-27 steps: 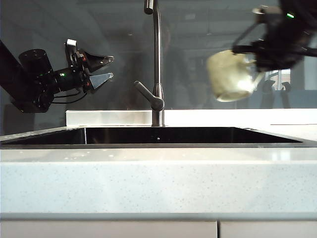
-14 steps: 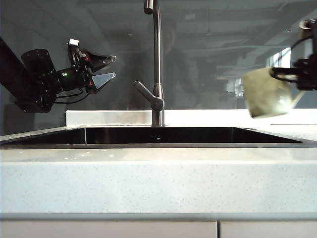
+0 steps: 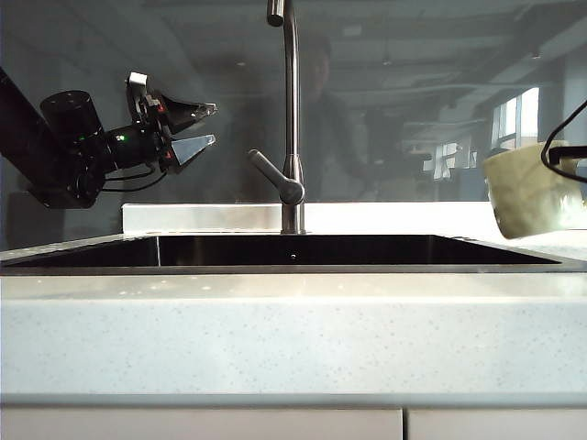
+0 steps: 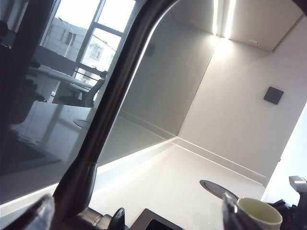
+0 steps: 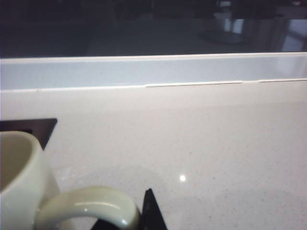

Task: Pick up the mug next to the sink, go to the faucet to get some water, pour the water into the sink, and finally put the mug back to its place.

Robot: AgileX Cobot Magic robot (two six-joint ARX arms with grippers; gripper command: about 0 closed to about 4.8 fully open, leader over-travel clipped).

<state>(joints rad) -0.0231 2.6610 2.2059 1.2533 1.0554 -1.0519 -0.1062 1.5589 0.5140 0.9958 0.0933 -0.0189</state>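
Observation:
The pale cream-green mug (image 3: 535,190) is held tilted at the far right of the exterior view, low over the white counter to the right of the sink (image 3: 293,266). I cannot tell whether it touches the counter. My right gripper (image 5: 122,221) is shut on the mug's handle (image 5: 86,203), with one black fingertip (image 5: 149,213) showing beside it; its body lies past the exterior view's right edge. My left gripper (image 3: 200,126) hangs open and empty to the left of the faucet (image 3: 292,119), level with the lever (image 3: 271,174). In the left wrist view the faucet pipe (image 4: 112,100) looms close and the mug (image 4: 259,214) sits far off.
A dark glass backsplash (image 3: 413,92) runs behind the sink. A raised white ledge (image 3: 202,217) borders the back of the counter. A round dark disc (image 4: 217,188) is set into the counter near the mug. The sink's corner (image 5: 29,125) lies just beside the mug.
My right arm has carried the mug from high and tilted right of the faucet down and to the right, and it is still tilted by the counter. The left gripper has stayed still.

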